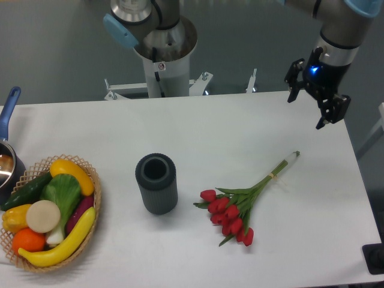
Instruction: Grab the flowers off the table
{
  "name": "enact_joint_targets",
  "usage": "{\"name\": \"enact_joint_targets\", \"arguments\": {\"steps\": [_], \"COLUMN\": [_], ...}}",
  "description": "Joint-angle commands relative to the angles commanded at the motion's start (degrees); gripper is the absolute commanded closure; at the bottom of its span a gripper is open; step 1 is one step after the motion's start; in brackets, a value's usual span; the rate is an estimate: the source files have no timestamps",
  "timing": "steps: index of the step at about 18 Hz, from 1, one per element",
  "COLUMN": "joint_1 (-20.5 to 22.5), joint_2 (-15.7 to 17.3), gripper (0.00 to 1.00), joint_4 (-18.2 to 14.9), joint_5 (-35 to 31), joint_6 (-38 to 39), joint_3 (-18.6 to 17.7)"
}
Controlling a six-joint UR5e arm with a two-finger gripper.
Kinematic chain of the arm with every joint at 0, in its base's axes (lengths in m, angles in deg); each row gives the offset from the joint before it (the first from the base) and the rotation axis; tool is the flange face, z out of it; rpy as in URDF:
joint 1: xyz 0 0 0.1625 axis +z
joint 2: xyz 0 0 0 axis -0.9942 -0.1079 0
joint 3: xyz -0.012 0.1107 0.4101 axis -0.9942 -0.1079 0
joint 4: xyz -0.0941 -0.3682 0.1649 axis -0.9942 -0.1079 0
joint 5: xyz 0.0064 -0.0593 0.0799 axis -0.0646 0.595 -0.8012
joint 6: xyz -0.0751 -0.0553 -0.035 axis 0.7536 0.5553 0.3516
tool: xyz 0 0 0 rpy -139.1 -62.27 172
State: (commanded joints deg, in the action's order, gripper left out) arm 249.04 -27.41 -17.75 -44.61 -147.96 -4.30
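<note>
The flowers (239, 206), a bunch of red tulips with green leaves and long tied stems, lie flat on the white table (216, 129), right of centre. Their blooms point toward the front and the pale stem tips toward the back right. My gripper (305, 111) hangs in the air above the table's far right corner, well behind and to the right of the stem tips. Its two dark fingers are spread apart with nothing between them.
A dark grey ribbed cylinder (156, 183) stands upright left of the flowers. A wicker basket (48, 213) with several vegetables and fruits sits at the front left. A pot with a blue handle (8, 147) is at the left edge. The robot base (162, 54) rises behind the table.
</note>
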Motion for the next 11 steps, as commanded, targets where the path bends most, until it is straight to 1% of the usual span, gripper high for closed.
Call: {"name": "enact_joint_targets", "arguments": {"steps": [3, 5, 8, 11], "joint_1": [0.00, 0.00, 0.00, -0.44], "joint_2": [0.00, -0.17, -0.26, -0.61], "gripper": [0.00, 0.00, 0.00, 0.00], "joint_4": [0.00, -0.09, 0.00, 0.00], "joint_5": [0.00, 1.22, 2.02, 1.93], "joint_6": [-0.09, 0.09, 2.19, 2.64], "joint_3": [0.00, 0.00, -0.79, -0.79]}}
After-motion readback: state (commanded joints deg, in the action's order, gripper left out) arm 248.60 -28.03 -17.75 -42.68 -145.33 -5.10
